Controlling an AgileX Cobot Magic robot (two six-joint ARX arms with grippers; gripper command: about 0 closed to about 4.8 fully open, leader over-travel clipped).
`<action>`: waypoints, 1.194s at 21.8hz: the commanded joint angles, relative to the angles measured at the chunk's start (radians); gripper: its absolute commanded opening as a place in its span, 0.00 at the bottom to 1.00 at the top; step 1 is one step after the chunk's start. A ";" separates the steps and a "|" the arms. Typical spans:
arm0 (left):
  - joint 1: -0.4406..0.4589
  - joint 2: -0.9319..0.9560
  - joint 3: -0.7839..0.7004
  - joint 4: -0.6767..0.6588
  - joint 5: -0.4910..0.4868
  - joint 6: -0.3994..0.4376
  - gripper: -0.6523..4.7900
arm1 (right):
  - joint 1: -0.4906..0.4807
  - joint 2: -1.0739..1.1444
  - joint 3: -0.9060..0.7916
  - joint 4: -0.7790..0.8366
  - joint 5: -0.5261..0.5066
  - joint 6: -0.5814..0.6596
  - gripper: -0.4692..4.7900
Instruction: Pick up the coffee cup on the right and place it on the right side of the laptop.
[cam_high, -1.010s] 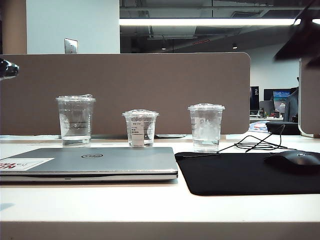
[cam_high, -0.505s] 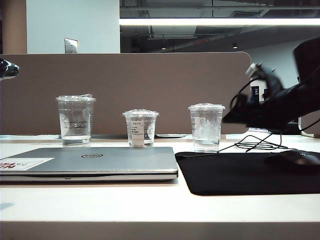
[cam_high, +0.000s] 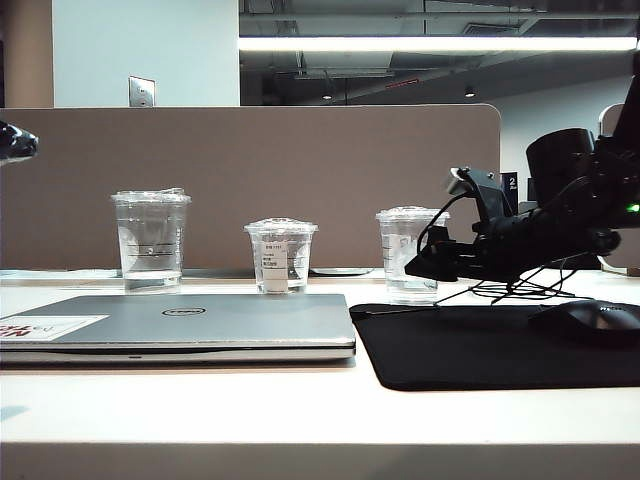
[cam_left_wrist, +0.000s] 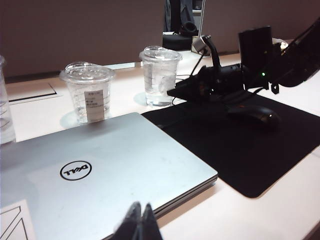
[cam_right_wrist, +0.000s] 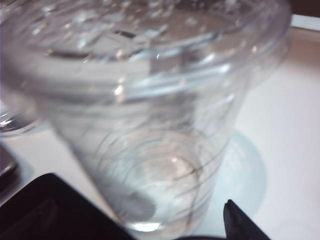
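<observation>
At the lower left of the exterior view the closed laptop (cam_high: 185, 325) lies flat on the white table (cam_high: 300, 410), with a black mouse pad (cam_high: 480, 345) just to its right and a black mouse (cam_high: 590, 322) on the pad's far right corner. Behind them, right of centre, the right gripper (cam_high: 420, 268) reaches in level from the right edge, jaws spread wide and holding nothing, its tips at the coffee cup (cam_high: 405, 255); whether they touch it is unclear. The cup stands upright on the table beyond the pad. The left gripper (cam_left_wrist: 140, 222) hangs over the laptop's near edge, fingers together.
</observation>
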 joint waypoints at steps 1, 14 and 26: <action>-0.001 0.000 0.003 -0.007 0.000 0.002 0.11 | 0.011 0.031 0.055 0.019 0.006 -0.006 1.00; -0.001 0.000 0.003 -0.010 0.000 0.002 0.11 | 0.053 0.148 0.169 0.022 0.032 -0.006 1.00; -0.001 0.000 0.003 -0.010 0.000 0.002 0.11 | 0.061 0.156 0.168 0.110 0.040 -0.002 1.00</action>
